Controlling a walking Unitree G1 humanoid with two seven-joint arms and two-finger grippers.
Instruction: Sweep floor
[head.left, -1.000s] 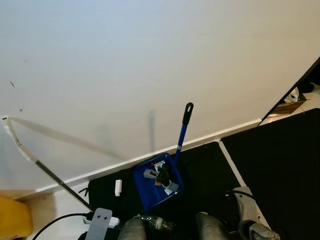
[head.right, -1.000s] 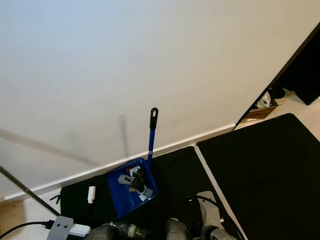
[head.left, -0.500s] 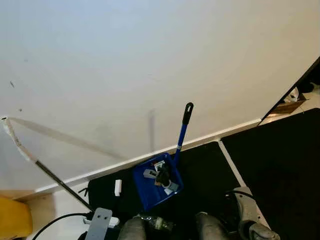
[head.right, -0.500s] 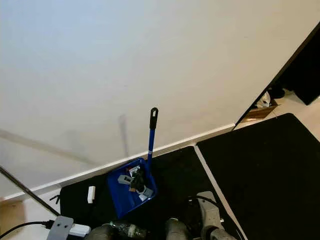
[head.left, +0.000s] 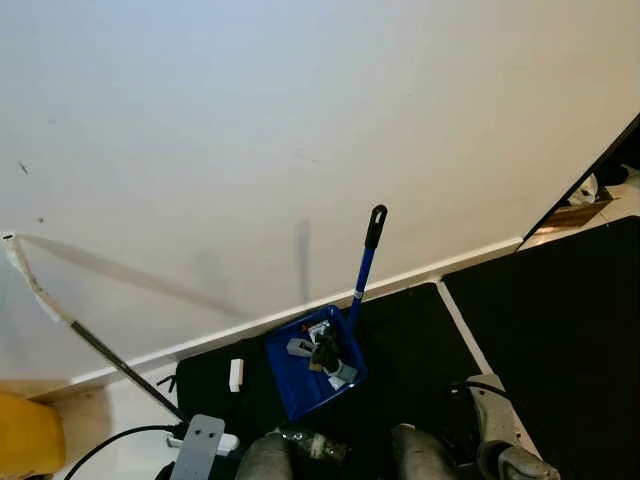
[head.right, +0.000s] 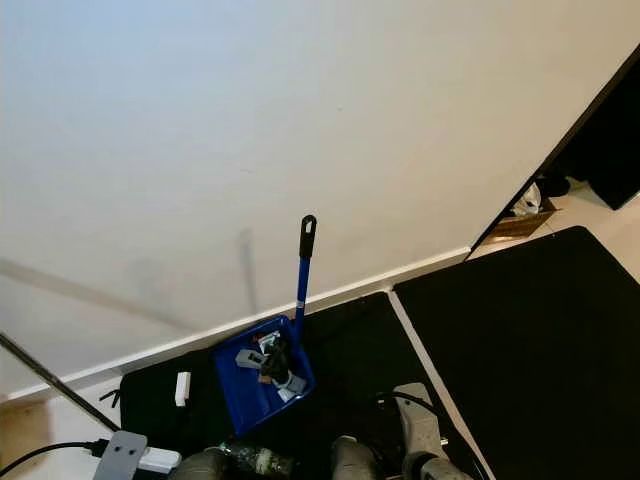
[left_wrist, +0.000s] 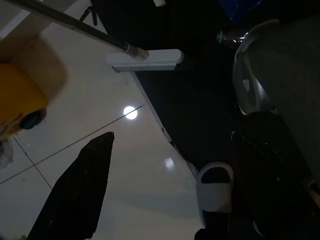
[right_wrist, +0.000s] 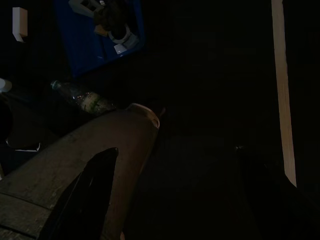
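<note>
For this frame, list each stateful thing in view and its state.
blue dustpan: on the black mat by the wall, holding swept-up litter, handle raised.
mop: leaning against the wall, unheld.
plastic bottle: lying on the mat.
left gripper: open, holding nothing.
right gripper: open, holding nothing.

Blue dustpan with black-tipped blue handle — black mat, white wall.
</note>
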